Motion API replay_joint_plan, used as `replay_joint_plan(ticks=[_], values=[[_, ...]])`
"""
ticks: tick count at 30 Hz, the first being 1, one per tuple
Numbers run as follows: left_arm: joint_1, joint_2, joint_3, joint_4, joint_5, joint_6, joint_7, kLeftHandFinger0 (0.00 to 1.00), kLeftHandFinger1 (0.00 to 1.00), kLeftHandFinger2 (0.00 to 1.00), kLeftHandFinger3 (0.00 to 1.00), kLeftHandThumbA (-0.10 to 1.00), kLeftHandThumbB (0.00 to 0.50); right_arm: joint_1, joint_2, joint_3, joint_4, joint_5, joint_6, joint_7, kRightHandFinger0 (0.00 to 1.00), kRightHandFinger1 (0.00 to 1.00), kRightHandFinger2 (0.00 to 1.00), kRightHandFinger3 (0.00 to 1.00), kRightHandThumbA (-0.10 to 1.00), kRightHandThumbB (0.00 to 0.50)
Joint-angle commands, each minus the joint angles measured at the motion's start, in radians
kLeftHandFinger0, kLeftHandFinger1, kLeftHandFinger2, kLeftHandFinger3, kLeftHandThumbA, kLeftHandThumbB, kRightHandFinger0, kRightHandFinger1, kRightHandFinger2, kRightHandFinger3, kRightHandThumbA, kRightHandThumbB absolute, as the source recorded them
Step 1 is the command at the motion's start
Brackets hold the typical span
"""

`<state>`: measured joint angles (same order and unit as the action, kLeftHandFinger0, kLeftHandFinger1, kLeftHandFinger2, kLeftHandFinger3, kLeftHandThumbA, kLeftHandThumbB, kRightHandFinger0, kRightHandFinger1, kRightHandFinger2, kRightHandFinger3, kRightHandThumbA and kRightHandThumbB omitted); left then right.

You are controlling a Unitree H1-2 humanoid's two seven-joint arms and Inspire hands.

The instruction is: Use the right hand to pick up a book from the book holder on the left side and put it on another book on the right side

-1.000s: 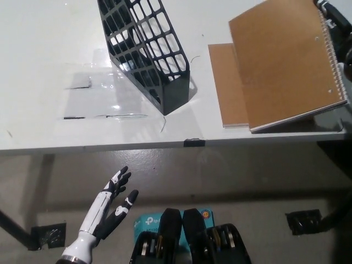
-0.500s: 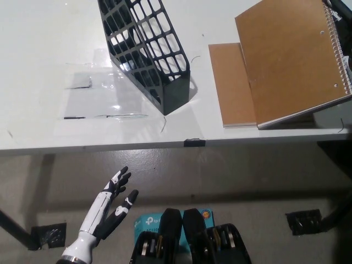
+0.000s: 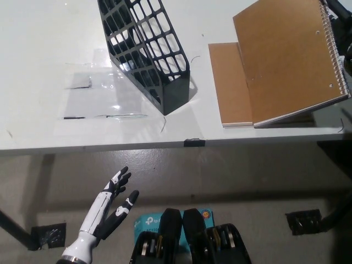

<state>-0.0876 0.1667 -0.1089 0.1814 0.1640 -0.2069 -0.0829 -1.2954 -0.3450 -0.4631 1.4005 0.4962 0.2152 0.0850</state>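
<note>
Only bits of the robot's own body can be seen here. At the lower left of the frame, the left hand (image 3: 113,206) is shown with a white shell over the back and forearm, slim fingers in black with white caps on some segments, and dark palm parts underneath. A black cuff is seen at the wrist end. At the far upper right edge, just a sliver of the black right hand (image 3: 342,16) is visible, details too small to be made out.
</note>
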Motion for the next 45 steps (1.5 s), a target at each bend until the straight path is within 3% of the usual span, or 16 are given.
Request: replay_joint_plan(ticks=[1, 5, 6, 7, 9, 13, 17, 19, 20, 21, 22, 23, 24, 39, 43, 45], values=[[-0.013, 0.009, 0.002, -0.025, 0.012, -0.005, 0.002, 1.00, 1.00, 1.00, 1.00, 0.80, 0.175, -0.065, -0.009, 0.017, -0.020, -0.014, -0.096, 0.096, 1.00, 1.00, 1.00, 1.00, 0.32, 0.145], [-0.014, 0.009, 0.005, -0.024, 0.006, -0.014, 0.001, 1.00, 1.00, 1.00, 1.00, 0.80, 0.180, -0.055, -0.011, 0.019, -0.019, -0.017, -0.107, 0.097, 1.00, 1.00, 1.00, 1.00, 0.41, 0.116], [-0.014, 0.009, 0.005, -0.023, 0.005, -0.016, 0.002, 1.00, 1.00, 1.00, 1.00, 0.80, 0.180, -0.055, -0.012, 0.020, -0.019, -0.017, -0.109, 0.099, 1.00, 1.00, 1.00, 1.00, 0.42, 0.118], [-0.016, 0.009, 0.006, -0.021, 0.003, -0.017, 0.001, 1.00, 1.00, 1.00, 1.00, 0.79, 0.182, -0.051, -0.014, 0.017, -0.019, -0.014, -0.112, 0.105, 1.00, 1.00, 1.00, 1.00, 0.42, 0.159], [-0.018, 0.008, 0.007, -0.019, 0.000, -0.017, 0.001, 1.00, 1.00, 1.00, 1.00, 0.79, 0.183, -0.051, -0.016, 0.021, -0.018, -0.022, -0.125, 0.092, 1.00, 1.00, 1.00, 1.00, 0.45, 0.155], [-0.015, 0.007, 0.008, -0.016, -0.002, -0.022, 0.003, 1.00, 1.00, 1.00, 1.00, 0.79, 0.190, -0.044, -0.021, 0.026, -0.015, -0.029, -0.145, 0.079, 1.00, 1.00, 1.00, 1.00, 0.59, 0.110], [-0.014, 0.004, 0.007, -0.016, 0.002, -0.009, 0.004, 1.00, 1.00, 1.00, 1.00, 0.79, 0.194, -0.040, -0.025, 0.016, -0.011, -0.021, -0.164, 0.072, 1.00, 1.00, 1.00, 1.00, 0.58, 0.141], [-0.016, 0.006, 0.005, -0.015, 0.007, -0.008, 0.004, 1.00, 1.00, 1.00, 1.00, 0.79, 0.188, -0.035, -0.027, 0.018, -0.016, -0.022, -0.182, 0.091, 1.00, 1.00, 1.00, 1.00, 0.72, 0.166], [-0.016, 0.006, 0.006, -0.015, 0.007, -0.008, 0.004, 1.00, 1.00, 1.00, 1.00, 0.79, 0.188, -0.035, -0.027, 0.018, -0.016, -0.022, -0.183, 0.092, 1.00, 1.00, 1.00, 1.00, 0.73, 0.167], [-0.017, 0.006, 0.005, -0.015, 0.010, -0.013, 0.006, 1.00, 1.00, 1.00, 1.00, 0.79, 0.186, -0.032, -0.031, 0.029, -0.017, -0.031, -0.188, 0.111, 1.00, 1.00, 1.00, 1.00, 0.86, 0.255], [-0.021, 0.006, 0.004, -0.009, 0.014, -0.022, 0.009, 1.00, 1.00, 1.00, 1.00, 0.79, 0.181, -0.029, -0.033, 0.052, -0.023, -0.051, -0.199, 0.138, 1.00, 1.00, 1.00, 1.00, 0.99, 0.383], [-0.022, 0.006, 0.005, -0.010, 0.010, -0.020, 0.007, 1.00, 1.00, 1.00, 1.00, 0.79, 0.182, -0.028, -0.036, 0.070, -0.022, -0.066, -0.209, 0.164, 1.00, 1.00, 1.00, 1.00, 1.00, 0.444], [-0.024, 0.006, 0.005, -0.010, 0.007, -0.020, 0.005, 1.00, 1.00, 1.00, 1.00, 0.79, 0.181, -0.028, -0.039, 0.087, -0.020, -0.075, -0.217, 0.186, 1.00, 1.00, 1.00, 1.00, 1.00, 0.452], [-0.034, 0.010, 0.004, -0.012, 0.006, -0.020, 0.000, 0.99, 1.00, 1.00, 1.00, 0.77, 0.167, -0.038, -0.032, 0.128, -0.093, -0.085, -0.287, 0.251, 1.00, 1.00, 1.00, 1.00, 1.00, 0.408], [-0.053, 0.014, 0.009, -0.011, 0.006, -0.012, 0.001, 1.00, 1.00, 1.00, 1.00, 0.78, 0.176, -0.021, -0.040, 0.140, -0.244, -0.091, -0.301, 0.276, 1.00, 1.00, 1.00, 1.00, 1.00, 0.437], [-0.076, 0.017, 0.014, 0.001, -0.001, -0.020, 0.000, 1.00, 1.00, 1.00, 1.00, 0.84, 0.186, 0.025, -0.032, 0.154, -0.452, -0.089, -0.249, 0.266, 1.00, 1.00, 1.00, 1.00, 1.00, 0.410]])
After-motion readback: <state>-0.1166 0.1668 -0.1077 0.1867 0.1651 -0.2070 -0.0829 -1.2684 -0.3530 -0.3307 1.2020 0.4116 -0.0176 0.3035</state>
